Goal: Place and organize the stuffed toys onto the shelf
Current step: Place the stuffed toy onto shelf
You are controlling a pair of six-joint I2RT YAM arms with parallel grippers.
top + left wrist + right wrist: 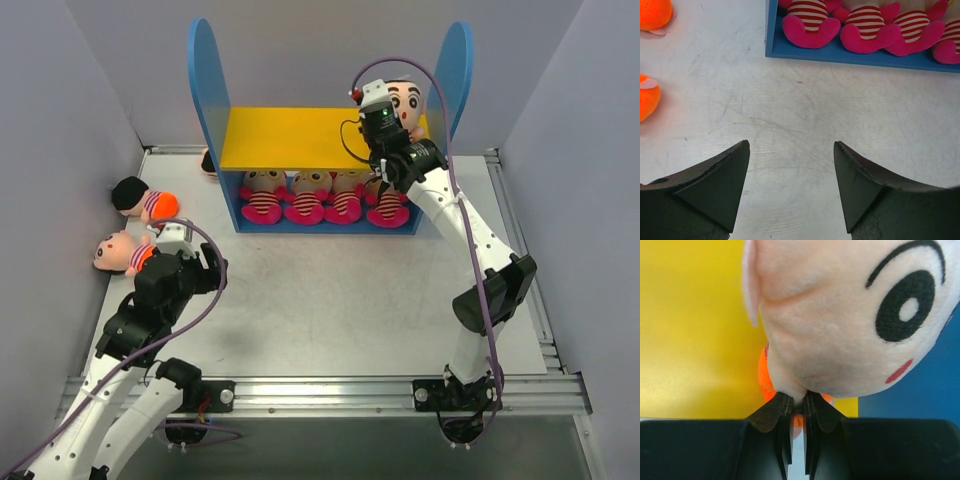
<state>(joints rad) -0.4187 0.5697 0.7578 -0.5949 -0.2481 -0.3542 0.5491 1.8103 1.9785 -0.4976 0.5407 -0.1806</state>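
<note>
The shelf (300,138) stands at the back, with several striped pink stuffed toys (305,198) side by side on its blue base (850,56). My right gripper (397,125) is over the right end of the yellow board (695,330), shut on the underside of a peach-headed toy (840,315); its orange bottom shows behind the fingertips. Two more peach-headed toys lie on the table at the left, one (145,200) farther back and one (118,252) nearer. My left gripper (215,265) hovers open and empty just right of them, over bare table (790,145).
Part of another toy (207,160) peeks out behind the shelf's left blue panel. Grey walls close in the table on the left, right and back. Two orange toy bottoms (646,97) show at the left edge of the left wrist view.
</note>
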